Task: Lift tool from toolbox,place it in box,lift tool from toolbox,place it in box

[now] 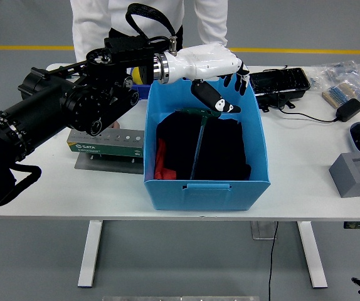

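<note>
My left arm reaches in from the left, and its white hand (pixel 221 78) is raised above the far part of the blue box (pixel 206 187). Its fingers are spread and hold nothing. A green T-handle tool (pixel 199 135) lies inside the box on black and red cloth, its handle at the far end and its shaft pointing toward me. The green toolbox (pixel 105 140) sits on a grey plate to the left of the box, partly behind my forearm. My right hand's black fingertips just show in the bottom right corner.
A person in a white coat (pixel 92 25) stands at the table's far side. A black tray (pixel 280 83), a cable with a black adapter (pixel 348 110), bagged parts (pixel 340 78) and a grey block (pixel 355 174) lie on the right.
</note>
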{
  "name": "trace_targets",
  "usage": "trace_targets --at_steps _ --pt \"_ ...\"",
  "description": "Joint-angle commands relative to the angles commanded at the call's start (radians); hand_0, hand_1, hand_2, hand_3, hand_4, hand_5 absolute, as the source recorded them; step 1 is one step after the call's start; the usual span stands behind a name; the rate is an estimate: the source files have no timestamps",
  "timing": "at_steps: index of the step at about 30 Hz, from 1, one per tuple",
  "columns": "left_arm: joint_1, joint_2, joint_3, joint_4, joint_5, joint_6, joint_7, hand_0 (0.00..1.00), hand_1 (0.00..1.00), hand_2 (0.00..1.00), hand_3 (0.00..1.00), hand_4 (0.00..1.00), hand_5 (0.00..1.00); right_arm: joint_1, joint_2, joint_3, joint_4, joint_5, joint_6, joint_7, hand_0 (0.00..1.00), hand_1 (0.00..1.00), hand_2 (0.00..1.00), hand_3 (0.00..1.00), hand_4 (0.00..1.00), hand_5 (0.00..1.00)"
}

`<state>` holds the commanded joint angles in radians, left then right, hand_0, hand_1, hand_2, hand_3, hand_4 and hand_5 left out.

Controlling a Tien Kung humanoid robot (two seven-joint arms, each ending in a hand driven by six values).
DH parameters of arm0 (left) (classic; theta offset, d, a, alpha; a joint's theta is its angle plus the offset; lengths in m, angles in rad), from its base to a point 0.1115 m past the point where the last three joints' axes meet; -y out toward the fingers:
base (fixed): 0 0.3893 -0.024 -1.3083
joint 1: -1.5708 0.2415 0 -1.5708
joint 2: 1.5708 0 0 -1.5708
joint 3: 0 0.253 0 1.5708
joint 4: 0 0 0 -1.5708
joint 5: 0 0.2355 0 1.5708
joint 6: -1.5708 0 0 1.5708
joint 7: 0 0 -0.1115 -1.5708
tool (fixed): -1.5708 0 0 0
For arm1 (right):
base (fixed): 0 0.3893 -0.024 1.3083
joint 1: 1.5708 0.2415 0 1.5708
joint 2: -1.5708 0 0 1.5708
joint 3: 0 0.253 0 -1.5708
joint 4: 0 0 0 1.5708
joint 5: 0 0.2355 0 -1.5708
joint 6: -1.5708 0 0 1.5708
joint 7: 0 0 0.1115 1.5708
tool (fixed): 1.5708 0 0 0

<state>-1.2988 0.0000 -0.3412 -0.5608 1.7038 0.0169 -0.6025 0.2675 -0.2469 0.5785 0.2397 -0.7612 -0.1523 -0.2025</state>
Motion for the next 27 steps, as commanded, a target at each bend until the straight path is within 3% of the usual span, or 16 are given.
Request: trace_targets --at_steps 6,9,11,15,22,27 --pt "0.036 0.000 -0.074 -0.023 0.048 -0.011 0.009 0.423 0.455 0.564 0.548 0.803 0.542 -0.002 0.001 -0.006 -0.001 0.013 -0.002 0.004 0.619 0.593 0.665 0.540 0.779 0.655" --pt "0.075 0.003 -0.143 -0.072 0.104 -0.022 0.021 0.433 0.460 0.565 0.553 0.806 0.538 -0.007 0.002 -0.009 -0.002 0.024 -0.005 0.007 0.619 0.592 0.665 0.540 0.778 0.655" --pt "0.101 0.021 -0.198 -0.116 0.140 -0.031 0.031 0.433 0.460 0.565 0.553 0.806 0.538 -0.010 0.002 -0.011 -0.003 0.030 -0.006 0.009 0.619 0.592 0.665 0.540 0.778 0.655" --pt "0.180 0.094 -0.330 -0.233 0.197 -0.067 0.062 0.430 0.454 0.564 0.552 0.811 0.539 -0.015 0.005 -0.015 -0.005 0.040 -0.008 0.013 0.617 0.592 0.665 0.540 0.777 0.655" --pt "0.352 0.226 -0.541 -0.415 0.220 -0.086 0.104 0.428 0.455 0.563 0.552 0.818 0.542 -0.022 0.007 -0.013 -0.008 0.038 -0.007 0.015 0.617 0.592 0.664 0.540 0.777 0.655" --pt "0.507 0.275 -0.717 -0.501 0.210 -0.085 0.146 0.426 0.454 0.562 0.553 0.818 0.539 -0.026 0.009 -0.012 -0.009 0.038 -0.008 0.016 0.617 0.591 0.664 0.539 0.777 0.655"
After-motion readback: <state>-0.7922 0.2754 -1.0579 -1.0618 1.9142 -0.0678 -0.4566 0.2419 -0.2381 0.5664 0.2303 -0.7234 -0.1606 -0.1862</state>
